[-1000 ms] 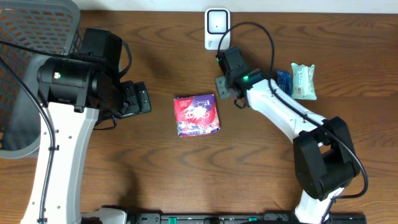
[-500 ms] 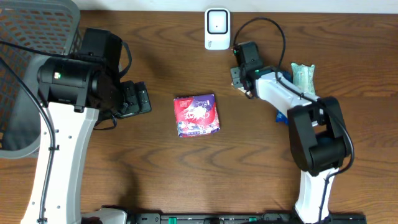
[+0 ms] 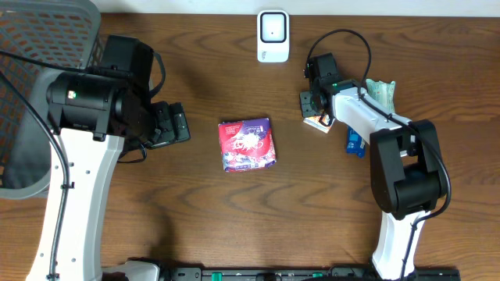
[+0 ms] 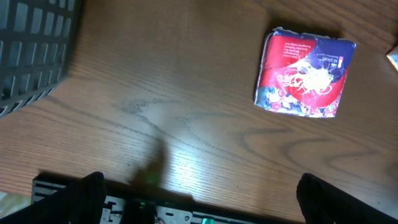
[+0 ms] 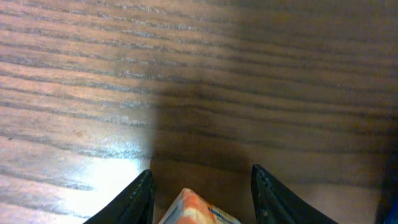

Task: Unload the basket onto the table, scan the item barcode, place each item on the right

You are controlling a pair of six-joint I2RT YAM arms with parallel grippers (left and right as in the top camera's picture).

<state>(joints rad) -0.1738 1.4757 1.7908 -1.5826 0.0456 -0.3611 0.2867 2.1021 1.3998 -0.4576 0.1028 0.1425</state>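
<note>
My right gripper hovers over the table to the right of the white barcode scanner, which stands at the back edge. It is shut on a small orange-and-white box. In the right wrist view a corner of that box pokes out between the two dark fingers of the right gripper, above bare wood. A red-and-purple packet lies flat mid-table. It also shows at the upper right of the left wrist view, the packet well away from my left gripper. That left gripper stands wide open and holds nothing.
A grey mesh basket fills the far left corner, its wall also visible from the left wrist. A green-and-white pack lies beside the right forearm and a blue packet lies just below it. A black rail runs along the table's front edge.
The right gripper has swung rightward and slightly forward, away from the scanner, carrying the small box. The blue packet still lies where it did before. The left arm has not moved.
</note>
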